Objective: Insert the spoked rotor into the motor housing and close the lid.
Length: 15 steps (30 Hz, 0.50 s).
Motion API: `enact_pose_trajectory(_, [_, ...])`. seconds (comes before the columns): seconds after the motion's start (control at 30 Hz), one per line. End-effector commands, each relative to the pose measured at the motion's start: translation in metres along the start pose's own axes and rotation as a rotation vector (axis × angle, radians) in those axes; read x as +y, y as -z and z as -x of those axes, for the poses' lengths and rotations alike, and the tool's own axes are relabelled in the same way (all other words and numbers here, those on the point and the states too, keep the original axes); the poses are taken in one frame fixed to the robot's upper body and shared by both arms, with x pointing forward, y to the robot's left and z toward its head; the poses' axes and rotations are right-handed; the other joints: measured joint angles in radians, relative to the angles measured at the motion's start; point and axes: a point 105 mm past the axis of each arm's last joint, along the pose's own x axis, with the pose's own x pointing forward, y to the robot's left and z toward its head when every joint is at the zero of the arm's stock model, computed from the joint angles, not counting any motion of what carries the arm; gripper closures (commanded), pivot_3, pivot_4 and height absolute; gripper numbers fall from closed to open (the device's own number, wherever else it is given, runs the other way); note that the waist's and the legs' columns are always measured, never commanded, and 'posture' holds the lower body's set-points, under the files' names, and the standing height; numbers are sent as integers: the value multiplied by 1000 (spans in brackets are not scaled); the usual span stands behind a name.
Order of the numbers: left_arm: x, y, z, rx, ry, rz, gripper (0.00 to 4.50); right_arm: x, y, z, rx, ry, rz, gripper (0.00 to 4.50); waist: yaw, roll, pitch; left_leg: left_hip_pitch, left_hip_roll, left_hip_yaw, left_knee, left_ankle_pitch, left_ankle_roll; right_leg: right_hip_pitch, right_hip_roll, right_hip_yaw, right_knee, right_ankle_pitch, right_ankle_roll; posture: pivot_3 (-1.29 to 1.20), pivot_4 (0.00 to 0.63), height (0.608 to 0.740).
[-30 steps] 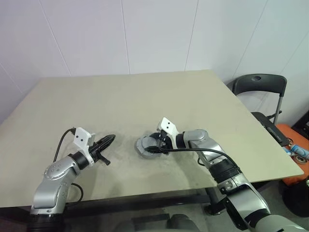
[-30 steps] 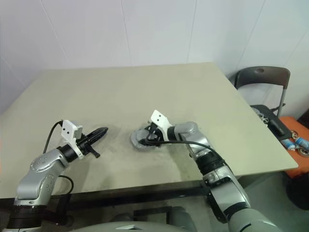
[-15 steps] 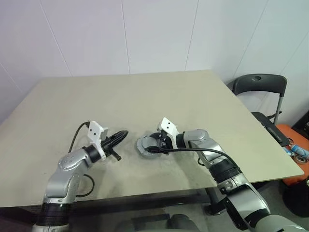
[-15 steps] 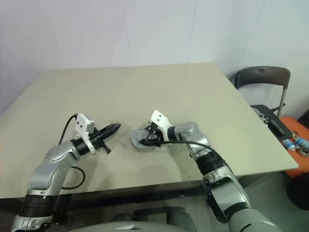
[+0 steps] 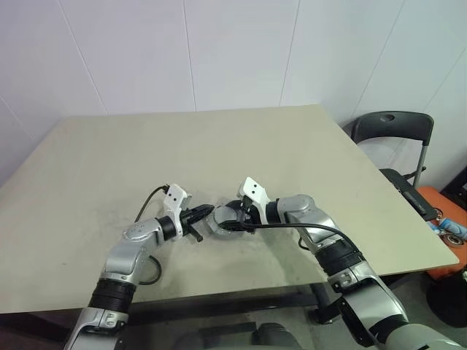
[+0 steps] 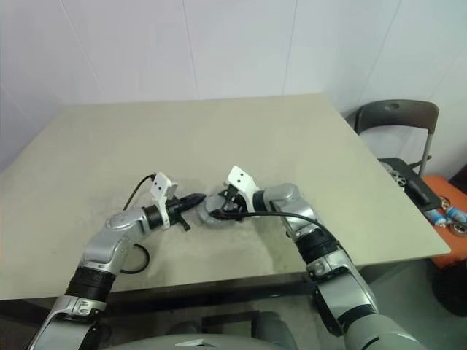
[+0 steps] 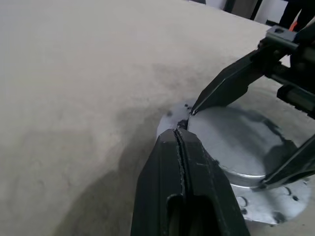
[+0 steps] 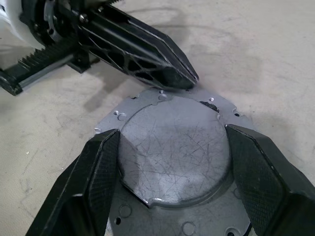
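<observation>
Scratched grey metal lid (image 8: pixel 173 147), lobed flange, between ribbed black jaws.

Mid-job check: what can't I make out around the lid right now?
- Whether the spoked rotor sits underneath: the lid covers it, both wrist views.
- Whether the shut left gripper touches the lid's flange: left wrist view, its own fingers hide the contact.
- Lid seating: eye views, too small, behind the right gripper.

lid (image 8: pixel 174 152): we count one
grippers: we see two, left gripper (image 5: pixel 206 212) and right gripper (image 8: pixel 172 172)
table (image 5: pixel 219 146): one
chair (image 5: pixel 390 130): one
</observation>
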Motion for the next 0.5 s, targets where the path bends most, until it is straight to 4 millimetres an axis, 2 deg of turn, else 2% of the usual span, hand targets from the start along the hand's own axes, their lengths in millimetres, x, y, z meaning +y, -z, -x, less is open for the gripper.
enact_pose_trajectory(0.03, [-5,-11,-6,-22,42,-16,4500,3,16,-3,65,-9,-26,1472,0,0,0,0,0,0,0,0,0,0,0,0,0,0,0,0,0,740])
enact_pose_trajectory(0.33, [-5,11,-6,155,49,-88,4500,5,16,-3,68,-15,-25,1472,1,0,-1,1,0,0,0,0,0,1,0,0,0,0,0,0,0,740])
enact_pose_trajectory(0.5, [-5,11,-5,179,28,-87,4500,6,16,-3,67,-21,-24,1472,1,1,-1,1,0,0,0,0,0,1,0,0,0,0,0,0,0,740])
